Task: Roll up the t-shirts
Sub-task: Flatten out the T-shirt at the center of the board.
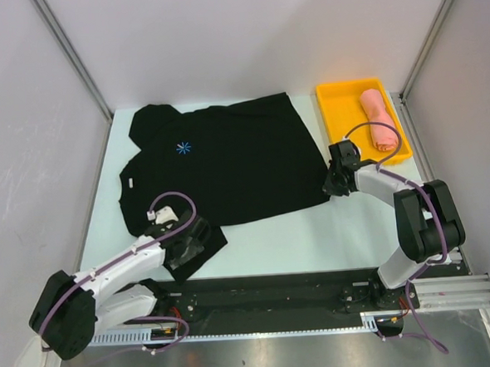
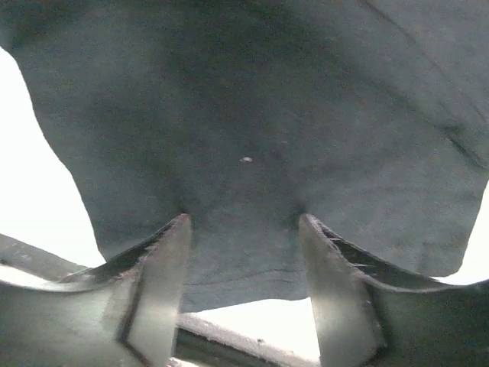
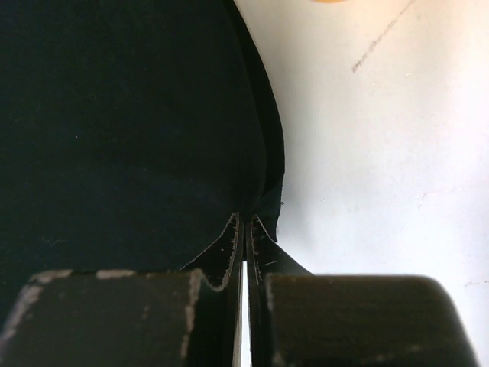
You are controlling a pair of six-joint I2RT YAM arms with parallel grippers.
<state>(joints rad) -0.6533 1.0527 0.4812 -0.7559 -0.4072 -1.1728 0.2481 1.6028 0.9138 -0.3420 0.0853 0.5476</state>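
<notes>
Black tee (image 1: 227, 164) flat at table (image 1: 314, 229) centre; right gripper (image 3: 246, 219) clenched on its right hem, left gripper (image 2: 244, 223) released over the near-left sleeve; I'd pinch there, then roll both edges evenly.

Robotics lab test cell. A white counter (image 1: 306, 230) is boxed in by plain grey panels (image 1: 244, 34) on bare metal posts (image 1: 71, 57). A left arm (image 1: 109, 275) and a right arm (image 1: 413, 206), white and black with loose purple cables (image 1: 176, 198), are bolted to a black rail (image 1: 268, 292) at the near edge.
</notes>
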